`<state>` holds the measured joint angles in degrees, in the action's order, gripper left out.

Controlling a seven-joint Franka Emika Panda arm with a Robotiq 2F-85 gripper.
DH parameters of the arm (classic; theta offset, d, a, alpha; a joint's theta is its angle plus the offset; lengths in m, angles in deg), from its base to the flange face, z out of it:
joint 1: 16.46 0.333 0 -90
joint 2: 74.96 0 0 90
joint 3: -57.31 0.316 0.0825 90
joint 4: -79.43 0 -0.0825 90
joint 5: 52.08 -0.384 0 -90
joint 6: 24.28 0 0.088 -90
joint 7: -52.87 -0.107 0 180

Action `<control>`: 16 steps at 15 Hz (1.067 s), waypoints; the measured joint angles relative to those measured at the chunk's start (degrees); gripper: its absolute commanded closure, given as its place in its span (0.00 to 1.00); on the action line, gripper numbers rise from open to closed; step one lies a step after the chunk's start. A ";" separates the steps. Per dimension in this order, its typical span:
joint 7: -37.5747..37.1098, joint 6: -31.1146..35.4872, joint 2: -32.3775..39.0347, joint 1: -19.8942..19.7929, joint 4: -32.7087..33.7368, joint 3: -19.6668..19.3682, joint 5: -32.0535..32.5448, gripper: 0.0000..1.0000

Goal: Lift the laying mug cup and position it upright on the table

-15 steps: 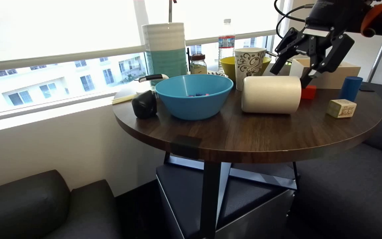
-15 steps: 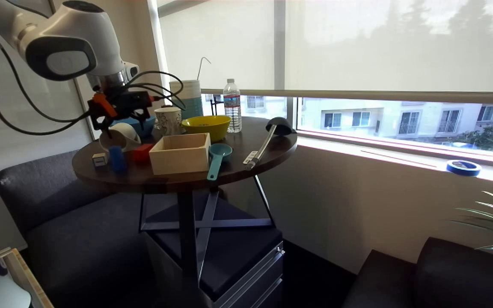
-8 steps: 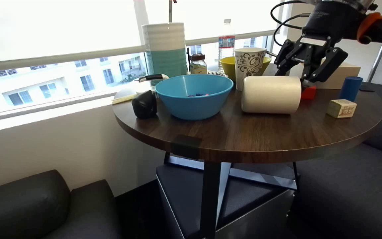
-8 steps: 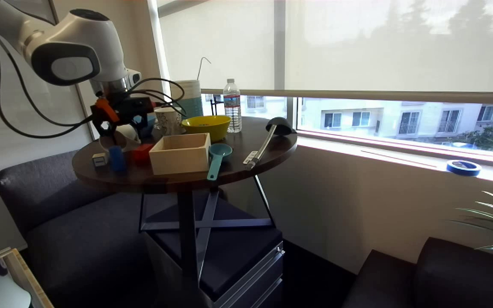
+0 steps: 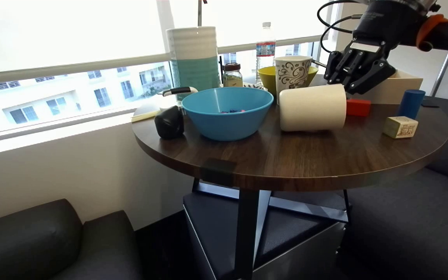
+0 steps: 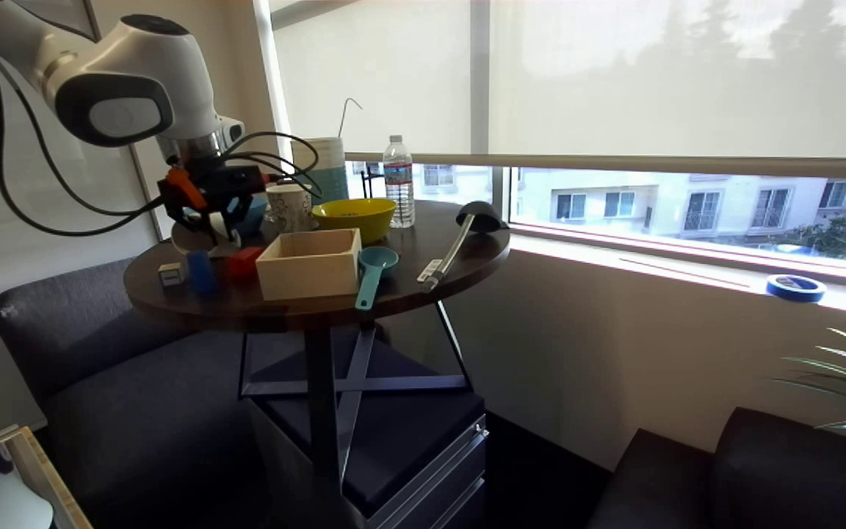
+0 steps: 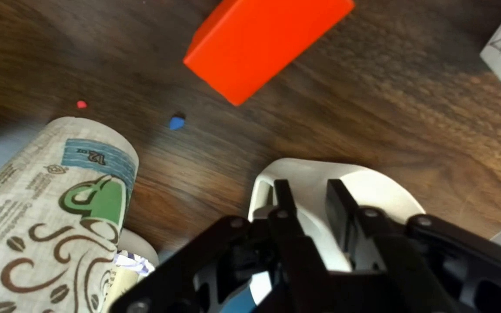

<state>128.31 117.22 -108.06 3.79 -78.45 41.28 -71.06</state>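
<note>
The cream-white mug cup [image 5: 312, 109] lies on its side on the dark round table [image 5: 286, 163], its raised end tilted up toward my gripper [image 5: 340, 82]. In the wrist view the wall of the mug cup [image 7: 311, 174] runs between the two fingers of my gripper [image 7: 308, 188]. One finger stands at the handle side, the other in the bright mouth. The jaws have come close together and look shut on that wall; the contact itself is partly hidden. Fingertips are mostly hidden behind the mug in an exterior view. The mug [image 6: 189, 241] is mostly in plain view there.
Beside the mug are a red block [image 7: 263, 43], a blue cylinder [image 5: 411, 104] and a printed cube [image 5: 401, 127]. A blue bowl [image 5: 227, 116] and a patterned cup [image 5: 292, 77] stand on its other side. Behind are a wooden box [image 6: 308, 268] and a yellow bowl [image 6: 355, 219].
My gripper came down to the mug's mouth and its fingers drew together. The mug shifted slightly away from the red block, and its open end rose.
</note>
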 measured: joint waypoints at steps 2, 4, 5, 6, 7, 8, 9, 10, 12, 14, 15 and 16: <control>0.05 0.32 -0.01 0.00 0.16 0.00 -0.04 0.97; 0.06 0.48 -0.06 -0.08 0.29 0.02 -0.04 0.96; 0.06 0.49 -0.11 -0.17 0.34 0.08 -0.04 0.98; 0.06 0.49 -0.21 -0.36 0.48 0.26 -0.04 0.99; 0.06 0.32 -0.44 -0.72 0.67 0.58 0.01 0.98; -0.01 -0.34 -0.72 -1.26 0.68 1.13 0.19 0.97; -0.20 -1.17 -1.09 -1.94 0.68 1.91 0.41 0.97; -0.68 -2.45 -1.65 -2.78 0.72 2.89 0.83 0.97; -2.32 -5.89 -3.20 -4.52 1.04 5.15 2.37 0.97; -4.76 -10.33 -4.85 -5.88 2.18 7.51 4.53 0.97; -6.19 -12.57 -5.60 -6.27 3.02 8.66 5.57 0.97; -7.62 -14.69 -6.27 -6.50 4.04 9.74 6.53 0.97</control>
<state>120.69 102.53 -114.33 -2.71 -74.41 51.02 -64.53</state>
